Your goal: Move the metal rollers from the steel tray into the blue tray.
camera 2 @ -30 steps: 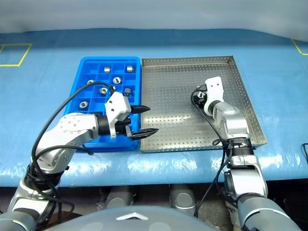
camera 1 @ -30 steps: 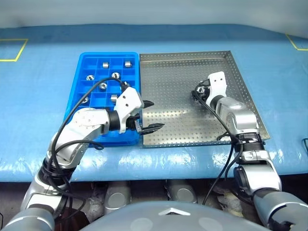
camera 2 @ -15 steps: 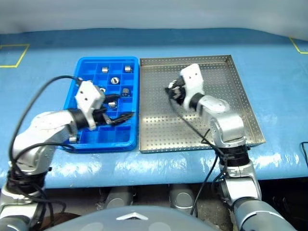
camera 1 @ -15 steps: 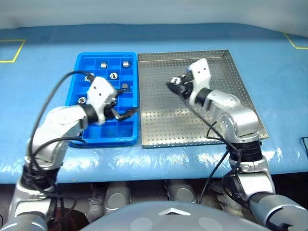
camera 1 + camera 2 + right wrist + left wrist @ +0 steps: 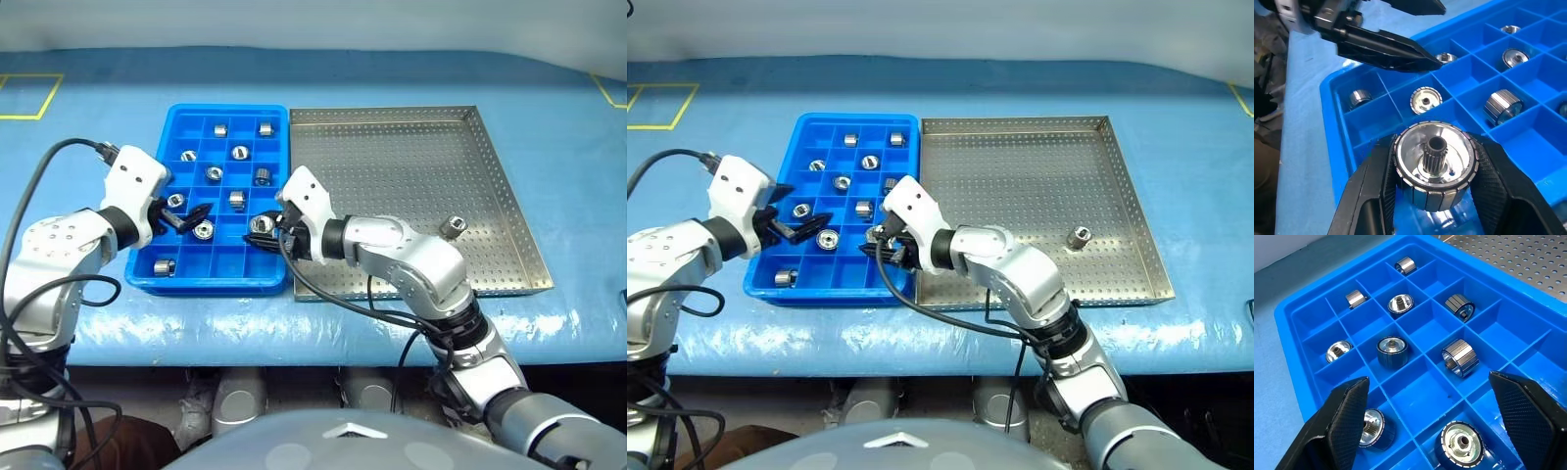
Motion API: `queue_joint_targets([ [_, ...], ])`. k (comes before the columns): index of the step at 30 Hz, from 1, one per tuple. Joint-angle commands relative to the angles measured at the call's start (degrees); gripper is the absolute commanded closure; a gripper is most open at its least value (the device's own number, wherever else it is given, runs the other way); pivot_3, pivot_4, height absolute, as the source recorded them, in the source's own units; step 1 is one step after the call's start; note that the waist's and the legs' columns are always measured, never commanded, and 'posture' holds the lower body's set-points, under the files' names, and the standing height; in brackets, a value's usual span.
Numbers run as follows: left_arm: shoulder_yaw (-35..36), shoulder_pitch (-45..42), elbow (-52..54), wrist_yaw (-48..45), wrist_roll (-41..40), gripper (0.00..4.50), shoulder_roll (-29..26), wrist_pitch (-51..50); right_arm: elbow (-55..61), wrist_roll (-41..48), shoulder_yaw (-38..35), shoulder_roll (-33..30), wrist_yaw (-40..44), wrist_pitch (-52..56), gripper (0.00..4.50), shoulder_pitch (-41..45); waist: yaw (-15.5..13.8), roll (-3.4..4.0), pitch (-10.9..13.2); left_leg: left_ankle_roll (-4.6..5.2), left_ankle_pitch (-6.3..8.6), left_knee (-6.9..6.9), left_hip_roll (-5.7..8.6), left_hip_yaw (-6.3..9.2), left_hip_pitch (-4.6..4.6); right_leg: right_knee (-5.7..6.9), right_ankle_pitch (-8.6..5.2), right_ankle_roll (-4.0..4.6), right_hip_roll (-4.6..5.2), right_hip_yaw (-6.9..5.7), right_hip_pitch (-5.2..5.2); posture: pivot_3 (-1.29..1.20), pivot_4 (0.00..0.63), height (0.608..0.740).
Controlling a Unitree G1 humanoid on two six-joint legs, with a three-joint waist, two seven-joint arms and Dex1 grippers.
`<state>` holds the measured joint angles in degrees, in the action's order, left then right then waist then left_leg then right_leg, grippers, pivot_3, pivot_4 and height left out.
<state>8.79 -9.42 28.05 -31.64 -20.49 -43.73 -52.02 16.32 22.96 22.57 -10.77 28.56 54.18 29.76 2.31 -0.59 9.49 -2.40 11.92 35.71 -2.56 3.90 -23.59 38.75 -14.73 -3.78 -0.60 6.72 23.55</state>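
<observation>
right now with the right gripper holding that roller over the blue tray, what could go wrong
1. The right gripper holds its roller over the blue tray; several compartments already hold rollers, so it might land on one.
2. The open left gripper hovers close by, so the two could collide.
3. One roller in the steel tray sits near the rim, possibly awkward to grasp.

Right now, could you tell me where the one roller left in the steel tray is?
In the head views, that roller stands alone on the steel tray, near its right rim toward the front.
</observation>
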Motion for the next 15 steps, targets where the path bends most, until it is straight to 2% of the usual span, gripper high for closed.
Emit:
queue_joint_targets([
  [1, 0.1, -0.2, 3.1, 0.4, -0.7, 0.22, 0.5, 0.0, -1.9, -1.4, -0.9, 0.7, 0.0, -2.7, 2.78, 1.7, -0.1, 0.0, 0.0, 0.0, 0.0, -0.02, 0.0, 0.0, 0.0, 0.0, 0.0, 0.0, 0.0, 0.0, 0.01, 0.09, 0.15, 0.74],
  [8, -0.6, -0.5, 3.4, 0.8, -0.9, 0.22, 1.0, -0.4, -6.1, -3.5, -1.9, 1.8, 0.0, -5.3, 2.78, 2.9, -0.2, -0.01, 0.0, 0.0, 0.0, -0.13, -0.01, 0.0, 0.0, 0.0, -0.02, 0.04, -0.01, 0.0, 0.06, 0.1, 0.15, 0.74],
  [13, -2.0, -1.4, 3.2, 1.2, -1.3, 0.22, 2.2, -0.6, -5.8, -4.9, -3.0, 2.7, -1.3, -6.9, 1.19, 2.8, -0.2, -0.01, 0.0, 0.0, 0.0, -0.13, 0.0, 0.0, -0.01, 0.0, -0.03, 0.05, 0.0, -0.01, 0.06, 0.1, 0.15, 0.74],
  [15, -3.0, -2.0, 3.1, 1.1, -1.5, 0.22, 3.0, -0.5, -4.8, -5.6, -4.4, 3.2, -3.0, -7.4, 1.19, 2.6, -0.2, -0.01, 0.0, 0.0, 0.0, -0.11, 0.0, 0.0, -0.01, 0.0, -0.02, 0.05, 0.0, -0.01, 0.04, 0.09, 0.15, 0.74],
])
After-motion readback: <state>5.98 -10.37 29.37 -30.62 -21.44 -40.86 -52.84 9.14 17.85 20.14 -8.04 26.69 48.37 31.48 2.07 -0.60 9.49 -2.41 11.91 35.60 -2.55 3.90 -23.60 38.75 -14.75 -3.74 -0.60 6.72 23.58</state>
